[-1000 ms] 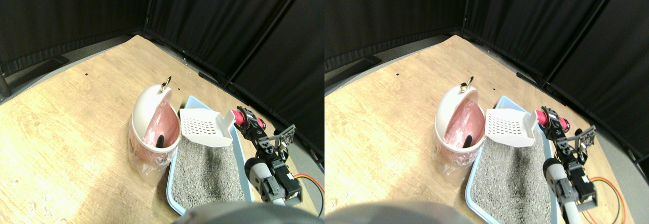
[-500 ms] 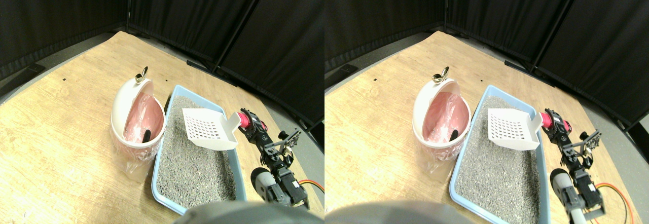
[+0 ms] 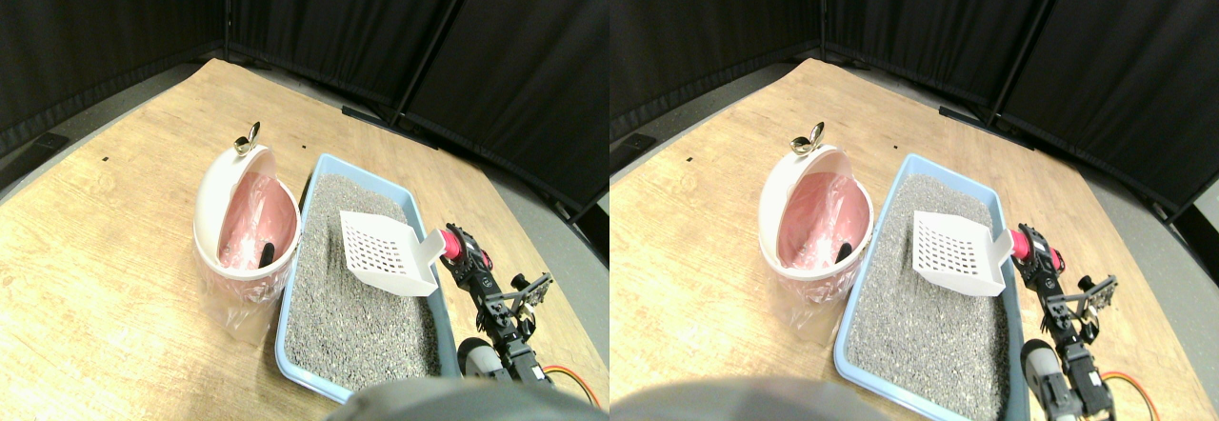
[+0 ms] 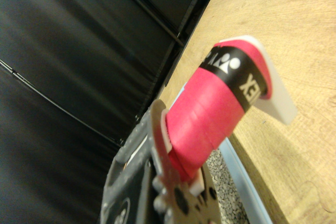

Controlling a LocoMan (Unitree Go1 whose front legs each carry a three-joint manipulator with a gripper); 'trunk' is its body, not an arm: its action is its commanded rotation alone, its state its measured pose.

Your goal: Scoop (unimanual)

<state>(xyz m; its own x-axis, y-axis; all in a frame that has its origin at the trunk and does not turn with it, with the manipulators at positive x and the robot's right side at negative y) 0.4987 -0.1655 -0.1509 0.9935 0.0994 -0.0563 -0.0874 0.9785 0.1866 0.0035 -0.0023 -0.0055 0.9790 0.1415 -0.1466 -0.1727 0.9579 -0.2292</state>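
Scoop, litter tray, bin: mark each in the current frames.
Scoop [image 3: 386,252], stereo pair view, on its slotted white blade.
Litter tray [image 3: 288,318], stereo pair view, on the blue rim nearest the bin.
Bin [image 3: 211,200], stereo pair view, on the white outer shell of its tipped lid.

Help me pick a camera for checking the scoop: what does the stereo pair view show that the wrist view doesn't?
Only the stereo pair view shows the white slotted scoop head over the grey litter, the whole blue litter tray, the pink-lined white bin beside it, and the right arm. Only the wrist view shows the red wrapped handle close up, clamped at the claw. Both show the handle, some litter, the tray's edge, the wooden floor and black curtains.
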